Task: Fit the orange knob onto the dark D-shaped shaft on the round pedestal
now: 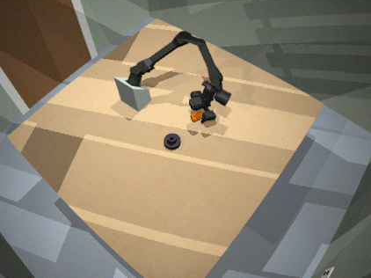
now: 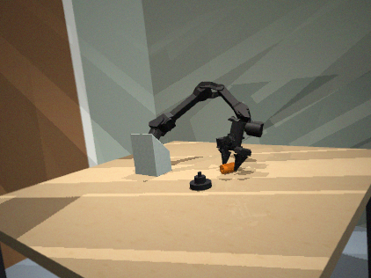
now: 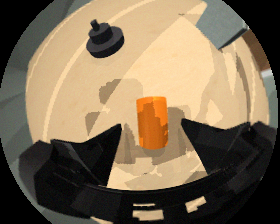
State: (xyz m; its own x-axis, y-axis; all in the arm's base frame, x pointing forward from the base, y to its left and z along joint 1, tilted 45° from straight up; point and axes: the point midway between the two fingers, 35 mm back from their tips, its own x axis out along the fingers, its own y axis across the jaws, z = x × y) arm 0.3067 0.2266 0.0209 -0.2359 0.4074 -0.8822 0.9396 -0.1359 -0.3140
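Top: high, looking steeply down; exterior: low, farther side-on; both share whole arm. Wrist: close, looking past fingers.

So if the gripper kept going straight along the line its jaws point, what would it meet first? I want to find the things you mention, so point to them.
Most likely the orange knob [image 1: 196, 116] [image 2: 227, 168] [image 3: 152, 123], lying on its side ahead, between the lines of the open jaws; they might straddle it and meet the tabletop instead, depth being unclear.

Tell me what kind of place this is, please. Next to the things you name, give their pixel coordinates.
Perhaps a workshop or lab corner, though the pictures don't settle it. A black jointed arm [image 1: 184, 38] [image 2: 208, 88] is mounted on a wooden-looking table [image 1: 145, 187] [image 2: 185, 227] [image 3: 165, 55], near a small dark pedestal [image 1: 171, 142] [image 2: 200, 185] [image 3: 105, 42] and a loose orange knob [image 1: 196, 116] [image 2: 227, 168] [image 3: 152, 123].
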